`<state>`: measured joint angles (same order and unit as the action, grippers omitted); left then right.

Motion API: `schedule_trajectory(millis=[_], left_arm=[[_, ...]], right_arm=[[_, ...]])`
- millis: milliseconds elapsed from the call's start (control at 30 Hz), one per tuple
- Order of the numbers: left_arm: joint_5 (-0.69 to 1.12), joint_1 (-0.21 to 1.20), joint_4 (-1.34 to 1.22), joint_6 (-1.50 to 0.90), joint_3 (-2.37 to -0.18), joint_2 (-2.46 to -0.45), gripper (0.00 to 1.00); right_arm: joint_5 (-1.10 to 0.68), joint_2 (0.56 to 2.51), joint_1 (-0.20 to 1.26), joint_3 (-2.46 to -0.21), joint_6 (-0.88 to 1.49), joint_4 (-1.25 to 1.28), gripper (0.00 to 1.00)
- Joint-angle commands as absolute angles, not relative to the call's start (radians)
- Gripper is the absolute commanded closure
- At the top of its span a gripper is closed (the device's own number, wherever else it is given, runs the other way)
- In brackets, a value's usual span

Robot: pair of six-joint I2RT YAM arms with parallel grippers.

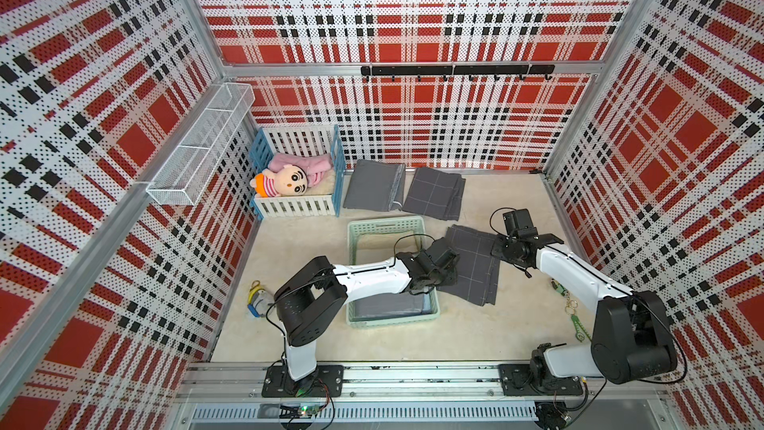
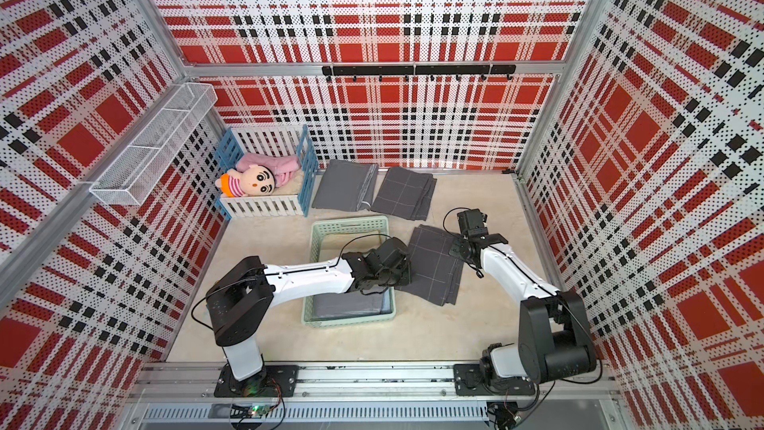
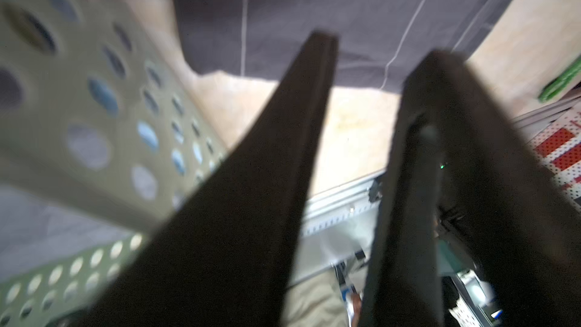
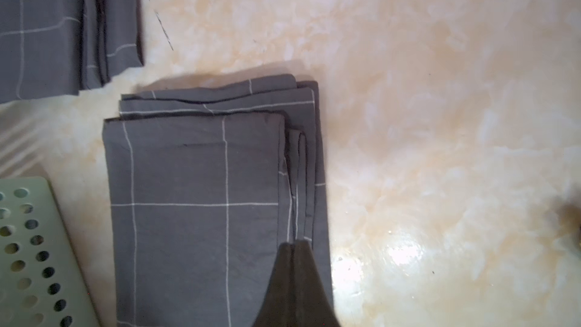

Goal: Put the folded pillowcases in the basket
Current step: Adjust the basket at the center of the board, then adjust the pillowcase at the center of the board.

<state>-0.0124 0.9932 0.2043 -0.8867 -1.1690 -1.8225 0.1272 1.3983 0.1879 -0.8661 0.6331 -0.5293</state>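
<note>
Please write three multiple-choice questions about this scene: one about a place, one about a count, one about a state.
1. Where does the plush doll lie?
A) on the hook rail
B) in the wire rack
C) in the toy crib

2. How many folded grey pillowcases lie outside the basket?
A) one
B) three
C) five

3. On the right gripper, the fingers are:
A) shut
B) wide open
C) holding the doll

Answers:
1 C: the doll rests between the crib's slatted sides.
2 B: two lie near the back wall and one lies beside the basket.
3 A: in the right wrist view the tips meet with no gap.
</note>
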Motion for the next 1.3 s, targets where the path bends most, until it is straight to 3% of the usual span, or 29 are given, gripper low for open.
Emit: schedule_trajectory(millis=[0,267,533,767,967,1267], left_arm=[[-0.01,0.977,0.233,-0.885,-1.096,-1.766,0.7],[-0.056,0.951,0.272,-0.829,-1.067,-1.673,0.69],[-0.05,0.923,0.272,-0.74,-1.239,-1.74,0.65],[-0.002,0.861,0.273,-0.736,-1.438,-1.901,0.65],[-0.054,0.835,0.28,-0.772,-1.482,-1.961,0.65],[-0.058,0.821,0.279,-0.794,-1.51,-2.018,0.65]], right_arm=[[0.109,1.403,0.192,-0.854,0.619,-0.517,1.0],[0.075,1.531,0.19,-0.874,0.609,-0.458,1.0],[0.007,1.754,0.203,-0.981,0.573,-0.42,1.0],[0.113,1.696,0.211,-1.034,0.492,-0.49,1.0],[0.064,1.559,0.304,-0.931,0.546,-0.472,1.0],[-0.044,1.684,0.375,-0.821,0.622,-0.395,1.0]])
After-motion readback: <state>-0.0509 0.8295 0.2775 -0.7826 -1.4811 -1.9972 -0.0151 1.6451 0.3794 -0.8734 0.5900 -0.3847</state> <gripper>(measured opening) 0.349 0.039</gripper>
